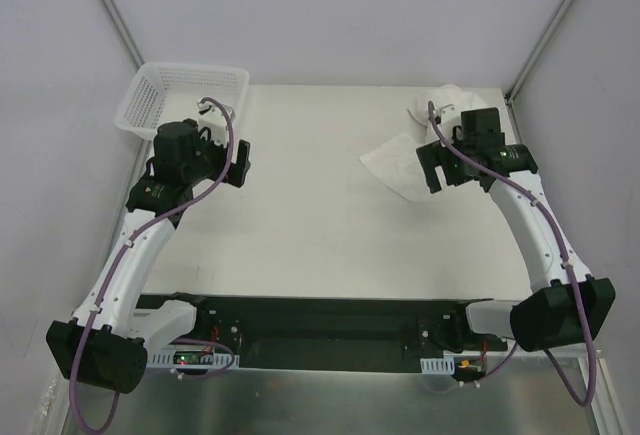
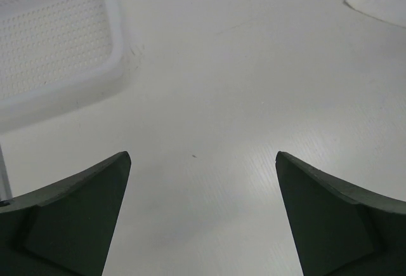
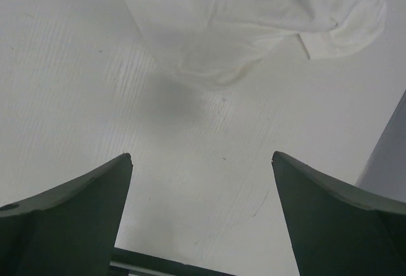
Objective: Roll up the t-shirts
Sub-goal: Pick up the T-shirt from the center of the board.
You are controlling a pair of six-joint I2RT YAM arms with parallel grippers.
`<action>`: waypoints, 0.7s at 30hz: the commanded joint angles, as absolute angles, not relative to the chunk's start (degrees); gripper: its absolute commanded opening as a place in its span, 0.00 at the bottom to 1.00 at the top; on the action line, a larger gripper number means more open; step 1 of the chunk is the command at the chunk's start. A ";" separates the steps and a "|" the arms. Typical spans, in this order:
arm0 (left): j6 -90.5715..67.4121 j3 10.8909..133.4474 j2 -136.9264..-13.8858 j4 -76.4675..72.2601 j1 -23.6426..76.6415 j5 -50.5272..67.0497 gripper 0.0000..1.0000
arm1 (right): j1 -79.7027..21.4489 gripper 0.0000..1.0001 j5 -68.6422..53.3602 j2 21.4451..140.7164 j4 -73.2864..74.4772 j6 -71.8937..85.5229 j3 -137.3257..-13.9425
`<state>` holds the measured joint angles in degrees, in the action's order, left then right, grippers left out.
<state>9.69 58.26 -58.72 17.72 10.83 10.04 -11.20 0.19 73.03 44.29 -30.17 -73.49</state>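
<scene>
Two hands gape wide, empty: left hand (image 2: 203,155) near the mesh basket (image 2: 119,54), right hand (image 3: 200,155) facing the crumpled t-shirt (image 3: 254,16).

Far side of the table (image 1: 300,205): a mesh basket (image 1: 135,120) sits at the far left corner and a t-shirt (image 1: 395,163) lies at the far right corner, the two well apart. The left gripper (image 2: 203,162) hangs over the table just beside the basket's near right corner. The right gripper (image 3: 202,158) hangs at the t-shirt's near edge, close to the table's right edge.
</scene>
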 commanded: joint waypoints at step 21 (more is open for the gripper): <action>19.60 58.80 -58.53 33.66 10.37 14.15 0.93 | -13.36 0.69 -5.63 110.12 45.26 -64.68 -84.55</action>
<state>17.23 58.26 -57.60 31.53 10.79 13.10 -12.82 -6.35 107.48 44.62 -60.58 -82.13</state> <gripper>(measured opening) 0.943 0.726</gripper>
